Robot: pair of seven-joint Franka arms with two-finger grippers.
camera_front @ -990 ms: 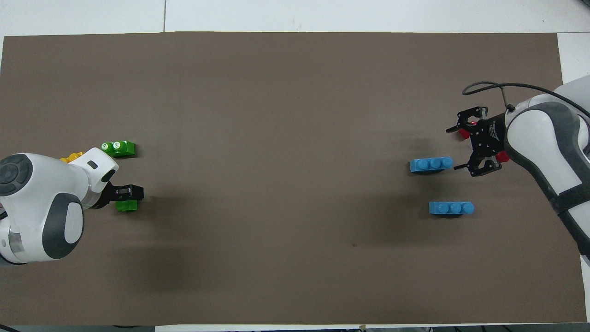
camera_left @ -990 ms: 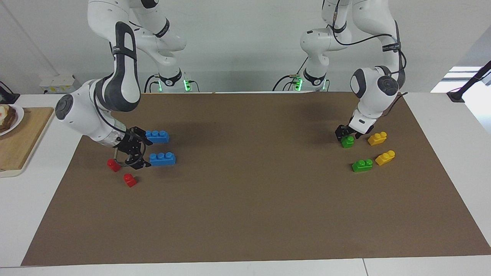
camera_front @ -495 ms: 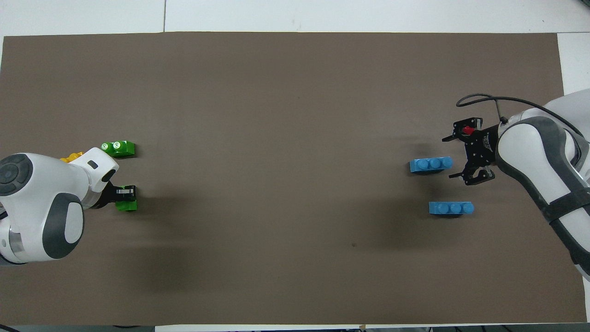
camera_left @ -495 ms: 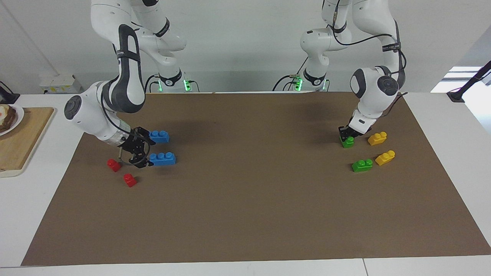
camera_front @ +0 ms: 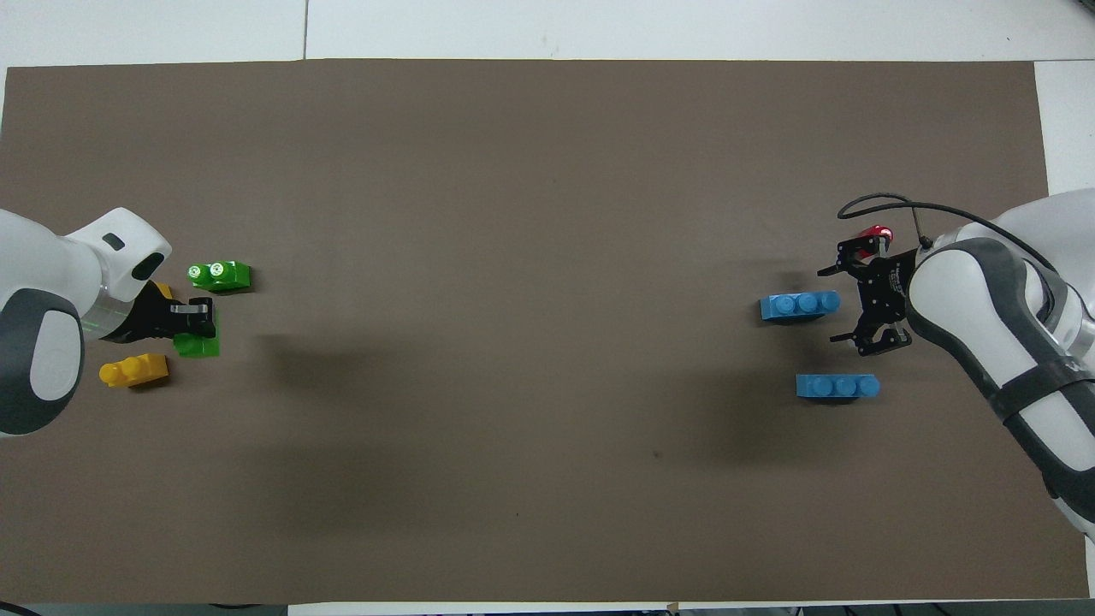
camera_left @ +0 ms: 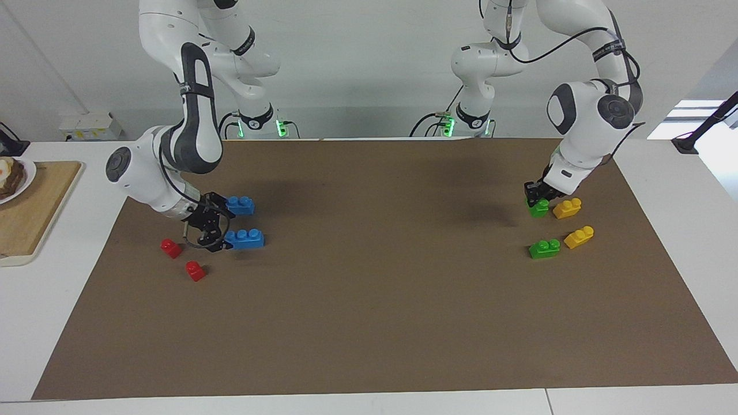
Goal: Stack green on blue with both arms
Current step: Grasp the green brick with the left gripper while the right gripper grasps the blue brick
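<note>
My left gripper [camera_left: 539,195] is shut on a green two-stud brick [camera_left: 540,208] and holds it well above the mat, beside a yellow brick [camera_left: 567,208]. The gripper [camera_front: 198,318] and this brick [camera_front: 198,346] also show in the overhead view. The second green brick [camera_left: 544,248] [camera_front: 220,275] lies on the mat, farther from the robots. My right gripper [camera_left: 224,230] [camera_front: 834,305] is open and low, with its jaws at the end of the farther blue three-stud brick [camera_left: 245,238] [camera_front: 800,305]. The other blue brick [camera_left: 240,205] [camera_front: 837,387] lies nearer to the robots.
Two red bricks [camera_left: 171,248] [camera_left: 195,270] lie beside the right gripper. A second yellow brick [camera_left: 579,237] lies by the loose green one. A wooden board [camera_left: 34,213] with a plate [camera_left: 14,178] sits off the brown mat [camera_left: 369,300] at the right arm's end.
My left gripper has closed on the green brick and carried it toward the left arm's end, next to the yellow brick. My right gripper has shifted slightly at the blue brick's end.
</note>
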